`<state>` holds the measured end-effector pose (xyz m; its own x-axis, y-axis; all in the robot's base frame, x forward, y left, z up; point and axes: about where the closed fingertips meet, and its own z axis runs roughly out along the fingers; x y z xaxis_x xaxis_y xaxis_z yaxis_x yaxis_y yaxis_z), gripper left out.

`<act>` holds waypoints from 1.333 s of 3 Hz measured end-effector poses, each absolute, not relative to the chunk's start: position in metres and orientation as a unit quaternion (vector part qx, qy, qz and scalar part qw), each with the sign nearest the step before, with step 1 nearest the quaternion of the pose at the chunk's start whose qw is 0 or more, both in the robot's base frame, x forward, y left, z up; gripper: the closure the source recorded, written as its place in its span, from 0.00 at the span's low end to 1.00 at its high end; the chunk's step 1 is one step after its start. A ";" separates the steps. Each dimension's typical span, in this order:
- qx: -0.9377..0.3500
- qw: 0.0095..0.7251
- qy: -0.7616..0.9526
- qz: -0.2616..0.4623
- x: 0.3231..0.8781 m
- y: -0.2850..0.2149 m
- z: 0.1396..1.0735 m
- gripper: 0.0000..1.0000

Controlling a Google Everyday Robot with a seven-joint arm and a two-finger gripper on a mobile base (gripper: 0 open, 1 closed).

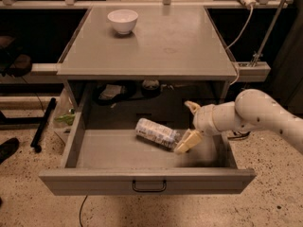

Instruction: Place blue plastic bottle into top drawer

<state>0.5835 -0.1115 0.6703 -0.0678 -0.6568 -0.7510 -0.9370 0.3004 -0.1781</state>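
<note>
The blue plastic bottle (pixel 156 132), clear with a white-and-bluish label, lies on its side on the floor of the open top drawer (pixel 147 182), near the middle. My gripper (pixel 189 125) is open just right of the bottle, inside the drawer. One tan finger (pixel 187 142) sits at the bottle's right end; the other finger (pixel 192 106) points up and back. The bottle is not held.
A white bowl (pixel 123 21) stands at the back left of the grey cabinet top (pixel 165 46). The drawer's dark loop handle (pixel 149 187) is at front centre. Dark clutter lies behind the drawer under the top. Cables hang at the right.
</note>
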 end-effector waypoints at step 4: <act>-0.574 0.447 0.673 0.132 0.541 -0.203 0.807 0.00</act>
<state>0.5408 -0.2026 0.8066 0.0586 -0.6543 -0.7540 -0.8909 0.3065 -0.3352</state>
